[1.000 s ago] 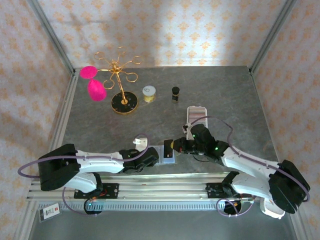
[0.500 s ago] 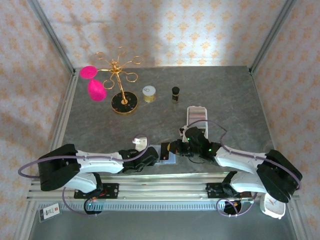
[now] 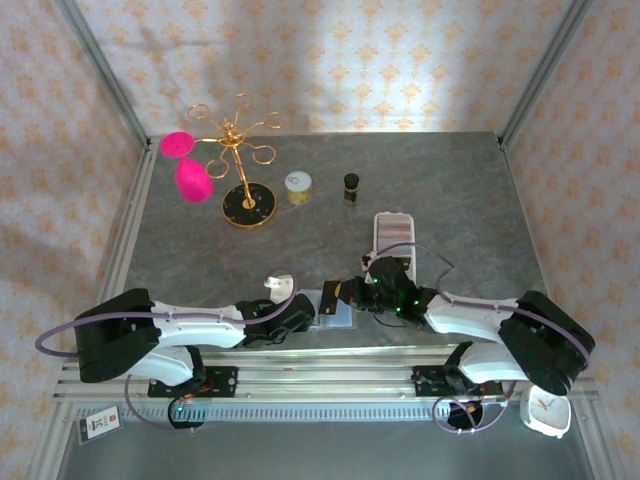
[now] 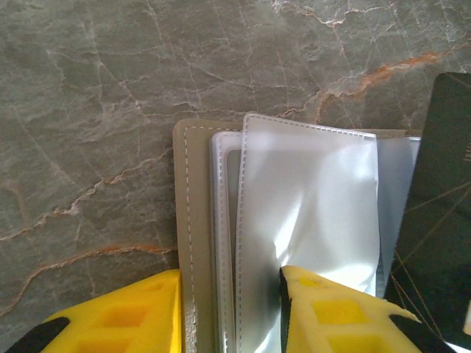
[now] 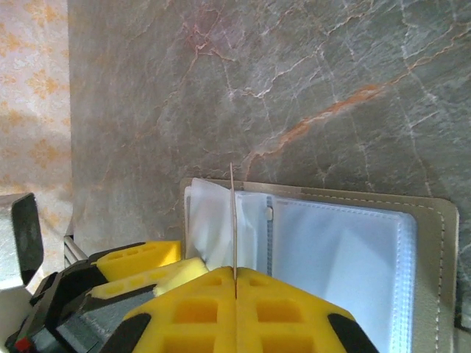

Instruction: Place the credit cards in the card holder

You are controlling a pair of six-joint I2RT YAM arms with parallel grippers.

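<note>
Spreading under everything is a grey, marble-patterned table (image 3: 470, 190) with pale and rust-orange veins, boxed in by walls (image 3: 400, 60) papered in cream with small orange motifs and by grey metal posts (image 3: 105, 85) at the corners; a ribbed aluminium rail (image 3: 320, 365) runs along the near edge where the arms are mounted. Toward the back stand a gold wire stand (image 3: 243, 165) with two pink ovals (image 3: 190, 178) at its left, a small round yellowish jar (image 3: 298, 187) and a little dark bottle (image 3: 351, 187), with a white tray (image 3: 394, 228) nearer the middle. The card holder (image 4: 195, 220) lies open near the front edge between the two arms, olive cover down and clear sleeves up. The left gripper (image 4: 228, 272) has its yellow fingers (image 4: 118, 320) parted, straddling the holder's edge and sleeves. The right gripper (image 5: 234, 273) pinches a credit card (image 4: 434, 206), dark-faced with fine gold lines, held on edge over the sleeves
</note>
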